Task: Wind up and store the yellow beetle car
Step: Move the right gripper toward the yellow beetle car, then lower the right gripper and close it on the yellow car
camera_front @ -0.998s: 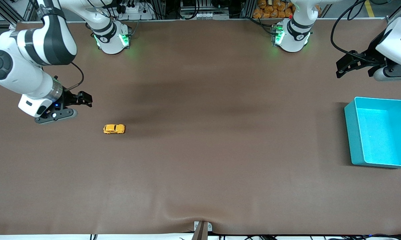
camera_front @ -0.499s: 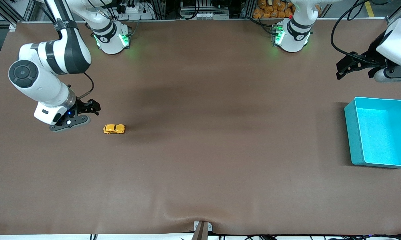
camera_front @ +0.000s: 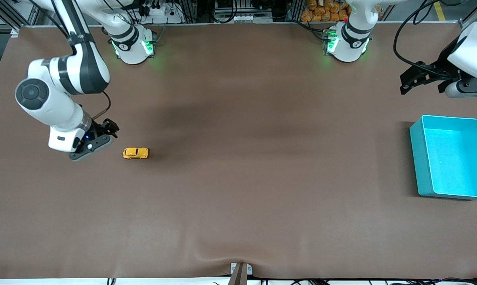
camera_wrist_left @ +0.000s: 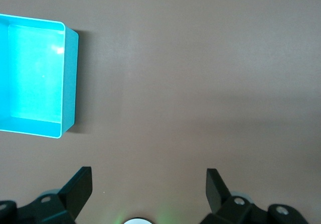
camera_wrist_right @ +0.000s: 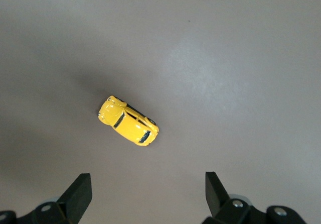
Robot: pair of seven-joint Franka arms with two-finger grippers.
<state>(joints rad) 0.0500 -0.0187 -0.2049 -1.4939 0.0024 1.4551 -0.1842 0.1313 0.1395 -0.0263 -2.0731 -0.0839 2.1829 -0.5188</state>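
Yellow beetle car (camera_front: 135,153): on its wheels on the brown counter (camera_front: 238,178), toward my right arm's end, untouched.
Right end effector (camera_front: 111,128): mine, released, fingers spread wide, empty, hovering just beside the car.
Left end effector (camera_front: 411,81): mine, released, empty, waiting over the counter near the bin.
Turquoise bin (camera_front: 418,158): at my left arm's end, well apart from the car.
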